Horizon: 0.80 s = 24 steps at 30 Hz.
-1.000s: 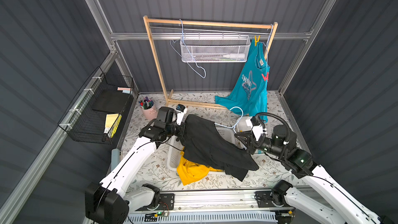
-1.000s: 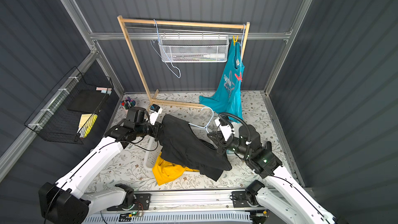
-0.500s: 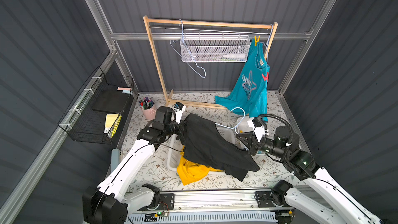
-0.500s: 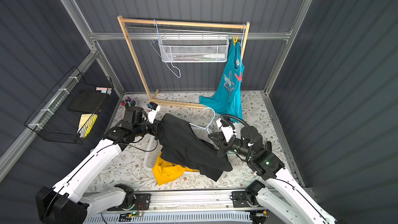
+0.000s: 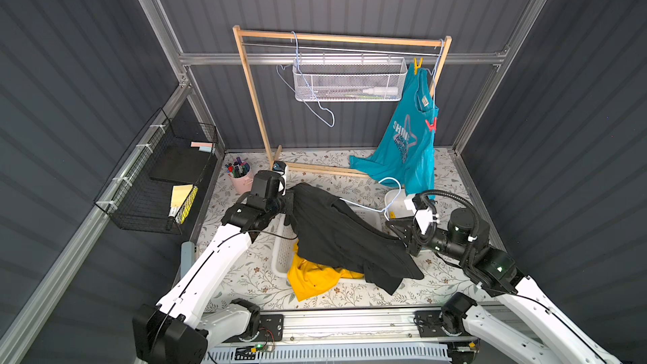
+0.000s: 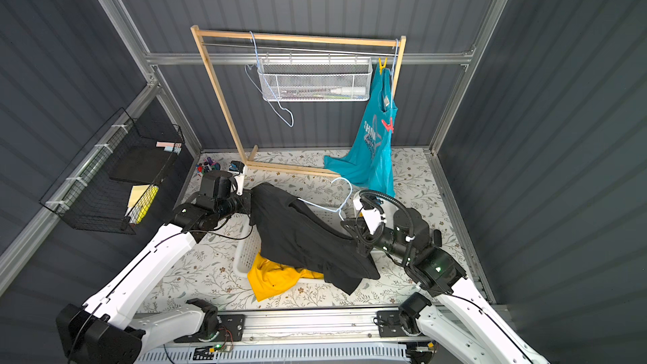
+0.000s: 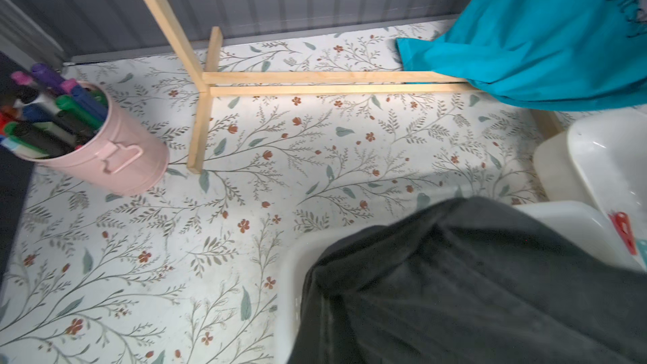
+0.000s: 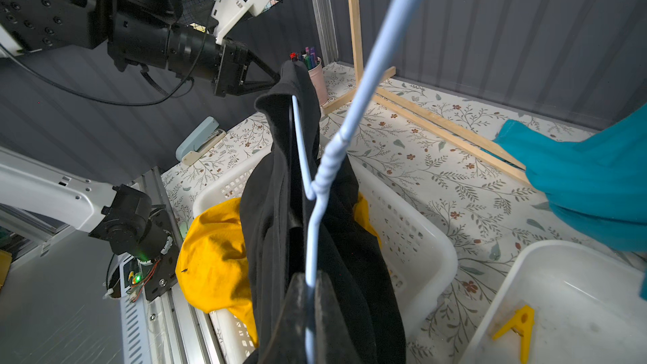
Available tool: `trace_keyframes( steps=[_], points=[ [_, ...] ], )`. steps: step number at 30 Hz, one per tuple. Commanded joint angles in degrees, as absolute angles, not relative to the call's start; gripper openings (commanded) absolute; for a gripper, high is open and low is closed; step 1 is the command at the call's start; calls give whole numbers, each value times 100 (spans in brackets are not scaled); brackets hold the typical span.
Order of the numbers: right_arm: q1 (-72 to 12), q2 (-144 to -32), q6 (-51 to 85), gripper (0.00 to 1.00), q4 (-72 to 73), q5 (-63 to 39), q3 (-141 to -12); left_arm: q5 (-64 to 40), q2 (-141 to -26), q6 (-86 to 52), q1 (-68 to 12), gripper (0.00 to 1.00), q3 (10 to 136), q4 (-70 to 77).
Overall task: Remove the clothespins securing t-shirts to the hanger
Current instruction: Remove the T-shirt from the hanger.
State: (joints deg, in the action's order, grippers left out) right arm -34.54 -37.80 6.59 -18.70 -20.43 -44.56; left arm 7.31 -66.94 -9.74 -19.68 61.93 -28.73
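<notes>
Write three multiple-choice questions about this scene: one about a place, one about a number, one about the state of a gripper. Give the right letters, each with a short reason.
1. Where does the yellow t-shirt lie?
A. in the white basket
B. on the wooden rack
C. in the wire shelf

2. How many clothespins are on the teal t-shirt?
A. one
B. two
C. four

3. What is the right gripper doing?
A. standing open
B. shut on a marker
C. shut on the blue hanger

Answers: A, its cloth fills the basket's near end; B, a yellow clothespin above and a red clothespin lower; C, its fingers pinch the wire.
</notes>
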Motion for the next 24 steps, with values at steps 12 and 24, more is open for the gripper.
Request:
trace_keyframes(
  steps=[12,24],
  points=[
    [-3444,-3159,187,0,-2448,-2188,-4299,3523,-7493,-995,-1828,0,7558,-3621],
    [-3443,-2718,487,0,-2159,-1266,-4175,2533,-6900,-1033,-1811,0,6701,-3111]
  ],
)
